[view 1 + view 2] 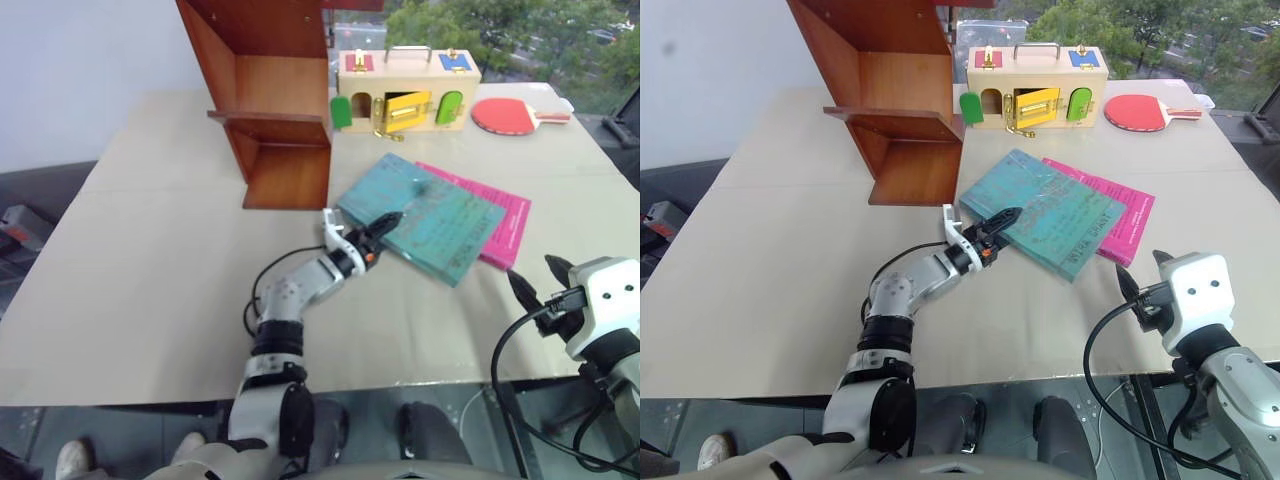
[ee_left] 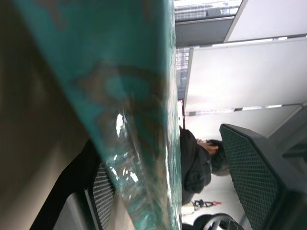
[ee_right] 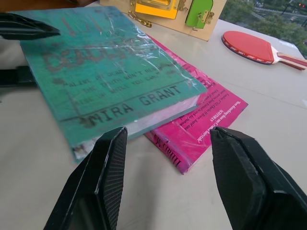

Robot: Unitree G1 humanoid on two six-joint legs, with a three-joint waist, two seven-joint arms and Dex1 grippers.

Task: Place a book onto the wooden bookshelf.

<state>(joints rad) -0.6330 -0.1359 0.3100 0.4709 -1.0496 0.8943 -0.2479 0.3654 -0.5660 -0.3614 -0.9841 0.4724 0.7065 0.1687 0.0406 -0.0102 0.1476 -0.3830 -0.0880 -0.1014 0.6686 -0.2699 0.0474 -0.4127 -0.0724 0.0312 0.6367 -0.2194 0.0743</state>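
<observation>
The teal book (image 1: 428,222) lies flat on the table, partly over a pink book (image 1: 508,228). My left gripper (image 1: 362,228) is at the teal book's near-left edge, open, with one finger over the cover and the other below the edge. In the left wrist view the cover lies against one finger while the other finger (image 2: 259,182) stands apart from it. My right gripper (image 1: 537,275) hovers open near the table's front right, short of both books, with nothing between its fingers (image 3: 108,177). The wooden bookshelf (image 1: 280,100) stands at the back, left of the books.
A pale latch box (image 1: 405,92) with coloured doors stands behind the books, and a red paddle (image 1: 512,115) lies to its right. The table's front edge (image 1: 150,395) runs just under my arms. A person in dark clothes (image 2: 194,163) shows in the left wrist view's background.
</observation>
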